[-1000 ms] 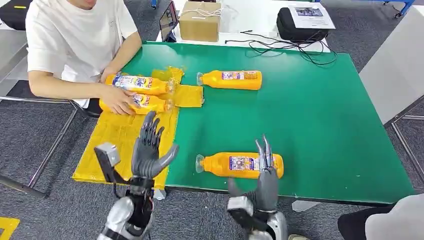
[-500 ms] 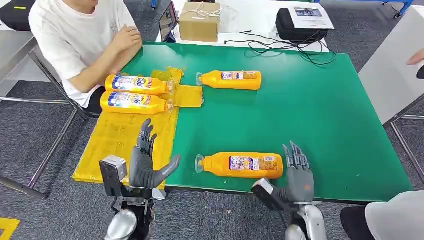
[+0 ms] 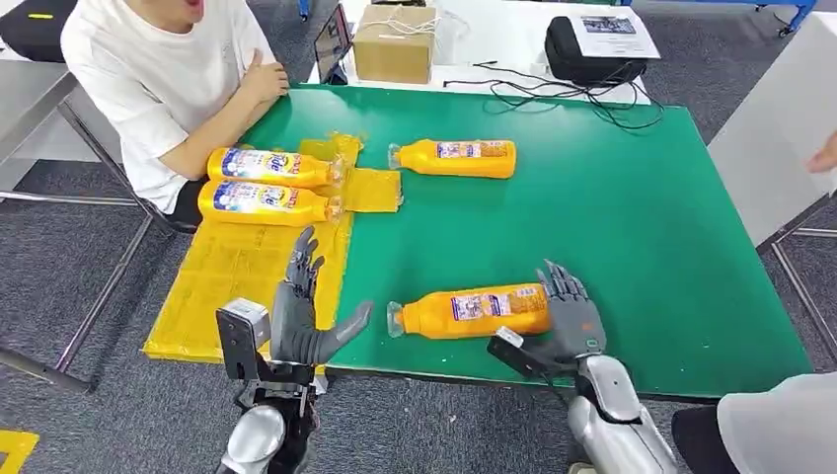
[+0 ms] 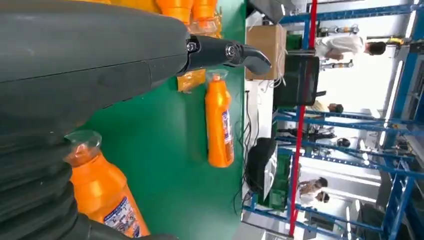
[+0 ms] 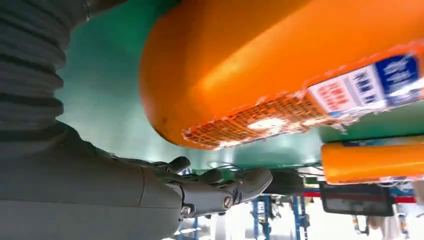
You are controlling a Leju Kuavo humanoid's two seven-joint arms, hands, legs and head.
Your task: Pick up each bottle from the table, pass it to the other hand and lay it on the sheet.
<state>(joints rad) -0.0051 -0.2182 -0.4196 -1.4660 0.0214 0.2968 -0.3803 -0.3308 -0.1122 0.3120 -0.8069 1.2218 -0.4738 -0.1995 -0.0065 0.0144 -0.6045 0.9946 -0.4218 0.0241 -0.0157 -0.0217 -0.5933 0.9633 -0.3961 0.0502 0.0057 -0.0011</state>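
The robot's right hand (image 3: 570, 318) cups the base of an orange bottle (image 3: 469, 311) lying near the green tabletop's (image 3: 632, 227) front edge, fingers (image 3: 559, 282) wide and not yet wrapped round it. The left hand (image 3: 301, 308) waits open above the yellow sheet (image 3: 232, 276). The smooth, full bottle looks heavy and apt to roll; its labelled middle seems the safest hold.

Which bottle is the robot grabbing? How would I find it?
Look at the green table, along the edge nearest the robot. One orange bottle lies there by itself with the right hand at its bottom end. It sits slightly slanted, its cap near the yellow sheet.
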